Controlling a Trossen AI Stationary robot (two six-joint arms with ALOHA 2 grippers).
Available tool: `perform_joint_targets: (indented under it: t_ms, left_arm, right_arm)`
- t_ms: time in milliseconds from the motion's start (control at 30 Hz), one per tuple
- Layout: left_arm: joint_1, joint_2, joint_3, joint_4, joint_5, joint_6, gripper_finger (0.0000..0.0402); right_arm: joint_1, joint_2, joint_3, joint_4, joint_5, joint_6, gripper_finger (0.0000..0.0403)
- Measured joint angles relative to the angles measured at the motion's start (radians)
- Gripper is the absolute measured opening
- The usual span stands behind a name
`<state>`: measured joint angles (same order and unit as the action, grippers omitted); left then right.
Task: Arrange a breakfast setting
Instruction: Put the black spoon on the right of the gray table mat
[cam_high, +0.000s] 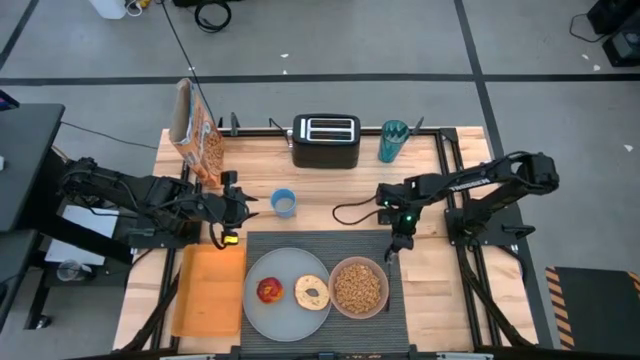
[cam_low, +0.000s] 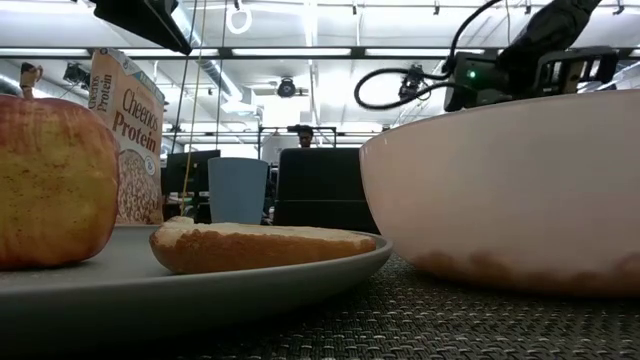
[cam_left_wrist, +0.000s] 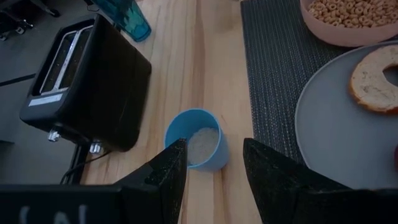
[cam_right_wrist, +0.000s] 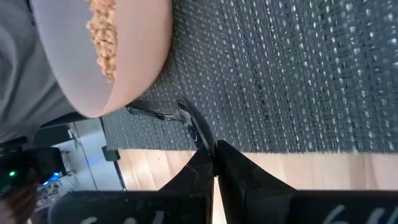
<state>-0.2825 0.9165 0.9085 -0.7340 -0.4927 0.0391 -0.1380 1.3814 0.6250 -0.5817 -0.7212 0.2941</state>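
The dark grey placemat (cam_high: 318, 246) lies at the table's near middle. On it stand the pale grey plate (cam_high: 285, 318), carrying a red apple (cam_high: 270, 290) and a bagel half (cam_high: 312, 291), and the pink bowl (cam_high: 358, 287), full of cereal. The orange cereal box (cam_high: 196, 132) stands upright at the far left. My right gripper (cam_high: 391, 250) hangs over the mat just beyond the bowl's far right rim, shut on the spoon (cam_right_wrist: 186, 121). My left gripper (cam_high: 248, 207) hovers open to the left of the small blue cup (cam_left_wrist: 194, 138), with nothing between its fingers. My right gripper pinches one end of the spoon (cam_right_wrist: 204, 142) between its two fingertips, coming slanting down from the table's right. The rest of the spoon reaches out past the fingertips toward the pink bowl (cam_right_wrist: 106, 50), low over the placemat (cam_right_wrist: 298, 81). Whether it touches the mat cannot be told.
A black toaster (cam_high: 326, 141) and a teal tumbler (cam_high: 393, 141) stand along the far edge. An orange board (cam_high: 208, 290) lies left of the placemat. Bare wood shows right of the mat and between the blue cup (cam_high: 284, 203) and the toaster.
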Motion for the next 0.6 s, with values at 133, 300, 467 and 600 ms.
perform_joint_targets:
  t_ms: [133, 300, 467, 600]
  left_arm:
    - [0.0, 0.0, 0.0, 0.0, 0.0, 0.0, 0.0167]
    - [0.0, 0.0, 0.0, 0.001, 0.0, -0.001, 0.0167]
    - [0.0, 0.0, 0.0, 0.0, 0.0, -0.001, 0.0167]
    - [0.0, 0.0, 0.0, 0.001, 0.0, -0.001, 0.0167]
  right_arm:
    - [0.014, 0.062, 0.0, 0.028, -0.009, 0.003, 0.0017]
    - [0.017, 0.124, 0.0, 0.076, -0.037, 0.004, 0.0027]
    - [0.027, 0.166, 0.0, 0.132, -0.064, 0.01, 0.0043]
    - [0.034, 0.191, 0.0, 0.142, -0.062, 0.01, 0.0049]
